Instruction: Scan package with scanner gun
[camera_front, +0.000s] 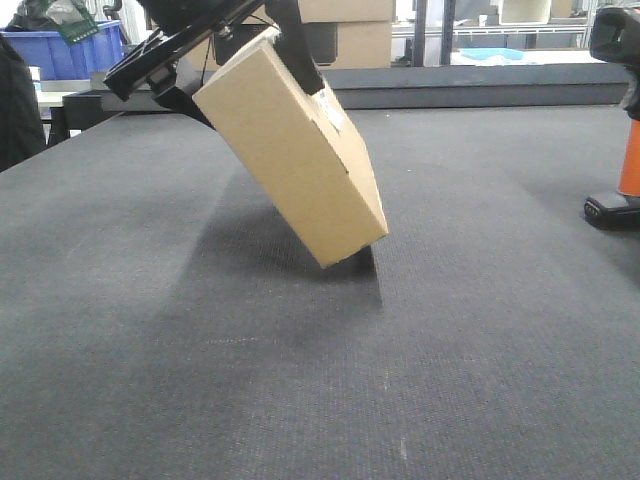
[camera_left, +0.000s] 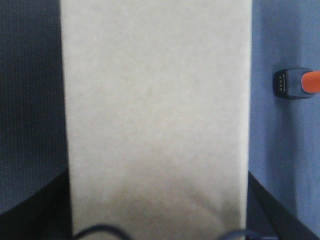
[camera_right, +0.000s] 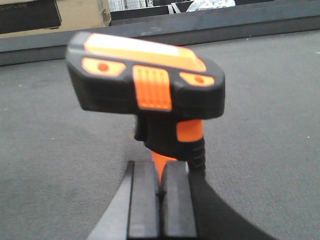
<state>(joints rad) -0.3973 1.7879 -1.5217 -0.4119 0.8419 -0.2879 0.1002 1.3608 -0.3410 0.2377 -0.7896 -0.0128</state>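
My left gripper (camera_front: 250, 75) is shut on the package (camera_front: 295, 160), a tan cardboard box held tilted, with its lower corner at or just above the grey mat. A white label (camera_front: 333, 108) shows on the box's upper right face. In the left wrist view the package (camera_left: 155, 110) fills the middle, with dark fingers (camera_left: 30, 210) on both sides. The scanner gun (camera_front: 628, 150) stands at the right edge, its black base on the mat. In the right wrist view my right gripper (camera_right: 160, 192) is shut on the orange handle under the scanner gun's black head (camera_right: 145, 80).
Larger cardboard boxes with a black panel (camera_front: 350, 35) stand behind the table's raised back edge (camera_front: 480, 85). A blue bin (camera_front: 60, 50) sits at the back left. A dark shape (camera_front: 15, 100) is at the left edge.
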